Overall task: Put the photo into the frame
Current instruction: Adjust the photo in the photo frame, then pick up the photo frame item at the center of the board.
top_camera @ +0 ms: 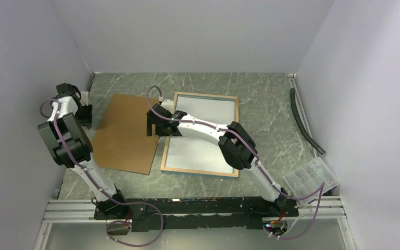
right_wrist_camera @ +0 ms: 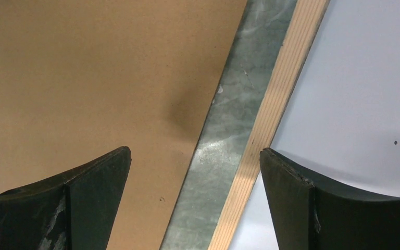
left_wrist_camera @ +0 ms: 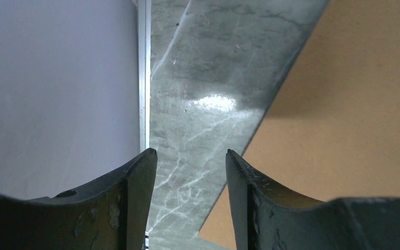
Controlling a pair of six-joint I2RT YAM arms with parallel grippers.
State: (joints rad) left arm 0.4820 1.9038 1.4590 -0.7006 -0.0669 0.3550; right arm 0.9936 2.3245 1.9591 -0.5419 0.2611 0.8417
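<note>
The large rectangular picture frame [top_camera: 198,172] lies flat, back side up, on the green marble-veined counter [top_camera: 271,104]. Its thin rim of pale, straight-grained wood faces the top camera. The photo's printed side is nowhere in view. A pale matt sheet [top_camera: 208,112] fills the opening edge to edge and is probably the paper print lying face down, though that cannot be confirmed. Just left of the frame lies the flat brown fibreboard backing board [top_camera: 125,135], smooth, dull and square-cut. A narrow strip of polished counter separates it from the frame.

The right end effector [right_wrist_camera: 195,156] hangs over that strip. Its two dark, scuffed fingers are spread wide with nothing between them, one over the board's edge and the other over the frame's inner field. The left end effector [left_wrist_camera: 191,153] is parted more narrowly and is also empty. It sits by the board's near-left corner, beside the wall, with one finger over bare counter and the other at the board's edge.

If the sheet is indeed the print, the placing step looks done and closing the back is the step in hand. The next move would be to lift the thin, stiff board, which sits flush on the slick stone. A finger would need to get under an edge, or the board would need sliding until a corner can be pinched. The board would then go squarely inside the wooden rim without ruffling the sheet beneath.
</note>
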